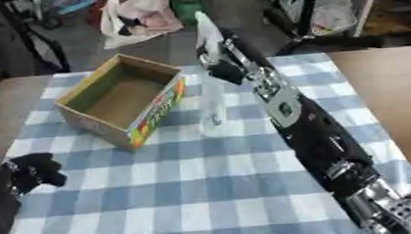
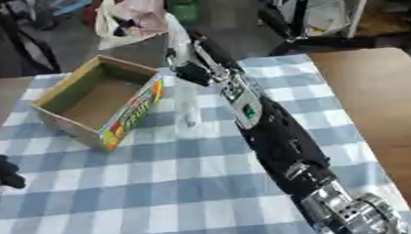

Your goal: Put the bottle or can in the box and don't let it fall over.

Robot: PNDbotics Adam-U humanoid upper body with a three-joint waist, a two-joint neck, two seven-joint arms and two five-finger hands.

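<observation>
The clear plastic bottle stands on the blue-checked bench, just right of the open cardboard box. The right hand is at its top; whether its fingers clasp it I cannot tell. A sideways nudge could topple it. The left hand is open, near left.

My right arm is smooth black plastic, a bit shiny, with bright silver metal near the wrist end. The box is cardboard with green inner walls and a brown floor, dull and flat (its outside is printed in glossy colours). The tablecloth is soft checked cloth. The bare table looks like smooth brown wood.
</observation>
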